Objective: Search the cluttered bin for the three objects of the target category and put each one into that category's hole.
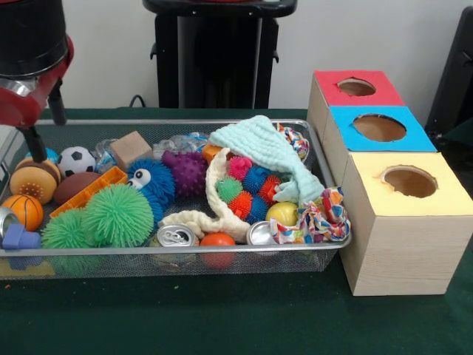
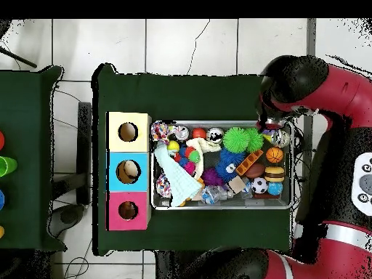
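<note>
The wire mesh bin (image 1: pixel 177 251) lies on the green table, full of toys. My gripper (image 1: pixel 33 140) hangs over its left end in the front view, high above a can at the near corner. It is open, and I see nothing in it. In the overhead view the gripper (image 2: pixel 272 122) is over the bin's (image 2: pixel 218 206) right end. Three wooden boxes stand beside the bin, each with a round hole: red top (image 1: pixel 329 92), blue top (image 1: pixel 347 140), yellow top (image 1: pixel 369 196).
The bin holds green spiky balls (image 1: pixel 118 214), a blue furry toy (image 1: pixel 151 181), a purple spiky ball (image 1: pixel 185 172), a basketball (image 1: pixel 24 211), a wooden cube (image 1: pixel 131 148), a mint cloth (image 1: pixel 270 151), two cans (image 1: pixel 176 237), an orange ball (image 1: pixel 218 240) and a patterned fabric ring (image 1: pixel 318 218).
</note>
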Robot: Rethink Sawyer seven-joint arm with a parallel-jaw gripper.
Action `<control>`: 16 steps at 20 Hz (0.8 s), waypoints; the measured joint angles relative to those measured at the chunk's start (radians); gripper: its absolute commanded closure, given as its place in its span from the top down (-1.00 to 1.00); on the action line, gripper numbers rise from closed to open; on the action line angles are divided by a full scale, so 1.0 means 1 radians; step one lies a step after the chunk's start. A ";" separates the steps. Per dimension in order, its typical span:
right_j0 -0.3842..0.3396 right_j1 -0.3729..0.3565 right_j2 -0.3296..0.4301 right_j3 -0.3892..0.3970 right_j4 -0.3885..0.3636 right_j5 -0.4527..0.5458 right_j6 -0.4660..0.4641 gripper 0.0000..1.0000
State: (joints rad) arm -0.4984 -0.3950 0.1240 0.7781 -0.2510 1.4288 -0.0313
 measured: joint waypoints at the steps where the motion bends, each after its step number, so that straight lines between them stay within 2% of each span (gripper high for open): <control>1: -0.002 0.001 0.003 -0.005 0.000 0.001 0.000 1.00; 16: -0.003 0.003 0.019 -0.016 -0.028 0.003 0.000 1.00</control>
State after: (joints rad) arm -0.5016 -0.3920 0.1430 0.7624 -0.2791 1.4321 -0.0313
